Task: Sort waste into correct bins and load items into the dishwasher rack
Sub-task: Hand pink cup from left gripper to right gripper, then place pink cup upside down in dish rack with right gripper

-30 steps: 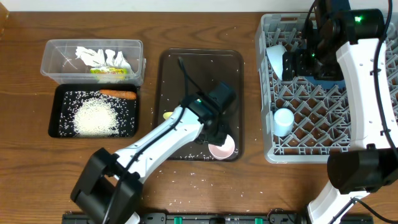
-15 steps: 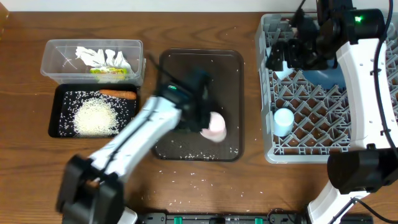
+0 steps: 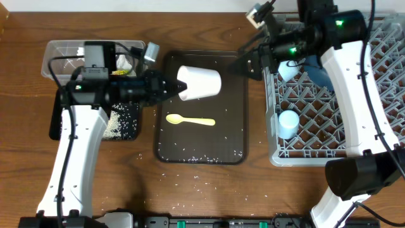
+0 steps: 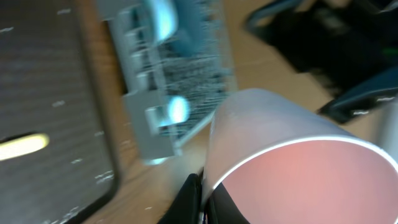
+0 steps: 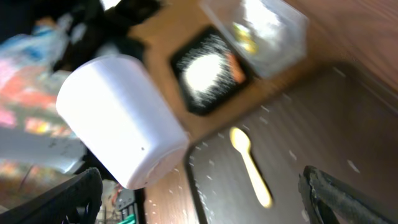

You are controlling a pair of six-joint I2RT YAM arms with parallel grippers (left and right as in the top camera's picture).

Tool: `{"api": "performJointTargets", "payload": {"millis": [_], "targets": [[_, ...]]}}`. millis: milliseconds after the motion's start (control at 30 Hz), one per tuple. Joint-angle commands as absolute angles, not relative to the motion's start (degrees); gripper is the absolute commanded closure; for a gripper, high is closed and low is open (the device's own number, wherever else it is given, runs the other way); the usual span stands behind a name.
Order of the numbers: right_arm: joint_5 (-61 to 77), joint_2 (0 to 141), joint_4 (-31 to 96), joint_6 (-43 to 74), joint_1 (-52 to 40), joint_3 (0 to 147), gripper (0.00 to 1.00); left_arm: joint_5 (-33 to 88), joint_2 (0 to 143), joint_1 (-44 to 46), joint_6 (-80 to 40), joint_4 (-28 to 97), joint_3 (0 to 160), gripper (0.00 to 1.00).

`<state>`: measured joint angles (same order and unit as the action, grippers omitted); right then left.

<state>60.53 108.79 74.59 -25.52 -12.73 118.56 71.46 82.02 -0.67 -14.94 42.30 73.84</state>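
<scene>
Mid-sort, the left gripper (image 3: 171, 87) holds a cup (image 3: 200, 82) on its side above the brown tray (image 3: 234, 136).
Overhead: a yellow spoon (image 3: 190, 120) lies on the tray, and the right gripper (image 3: 243, 64) hangs just beside the rack (image 3: 380, 126). Left wrist: the fingers (image 4: 191, 194) pinch the cup's rim, and its inside is pink. Right wrist: the fingers (image 5: 62, 199) are spread wide and hold nothing.

Cup (image 3: 201, 82) white outside, pink inside, yellow spoon (image 3: 190, 120), grey grid rack (image 3: 389, 95)

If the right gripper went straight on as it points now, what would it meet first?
Probably the pink cup in the left gripper, just ahead of the right gripper's open fingers; relative height is unclear.
</scene>
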Motion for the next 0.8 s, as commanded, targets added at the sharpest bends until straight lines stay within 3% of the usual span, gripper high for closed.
{"api": "performJointTargets", "payload": {"millis": [0, 133, 433, 700, 767], "targets": [[72.4, 108.5, 74.4, -35.5, -14.8, 119.0, 0.01, 86.0, 81.8, -3.0, -13.6, 40.6, 74.9, 0.94], [78.4, 108.5, 74.1, -41.0, -16.3, 119.0, 0.01, 90.1, 81.8, -5.2, -14.1, 39.4, 74.9, 0.94], [81.3, 110.0, 67.6, -41.2, -22.1, 119.0, 0.02, 90.1, 81.8, -4.5, -14.9, 39.6, 74.9, 0.94], [81.2, 110.1, 67.2, -40.8, -23.7, 119.0, 0.32, 90.0, 81.8, -4.4, -14.9, 39.5, 74.9, 0.94], [81.1, 110.1, 67.7, -40.8, -23.7, 119.0, 0.35, 90.0, 81.8, -4.4, -14.9, 39.5, 74.9, 0.94]]}}
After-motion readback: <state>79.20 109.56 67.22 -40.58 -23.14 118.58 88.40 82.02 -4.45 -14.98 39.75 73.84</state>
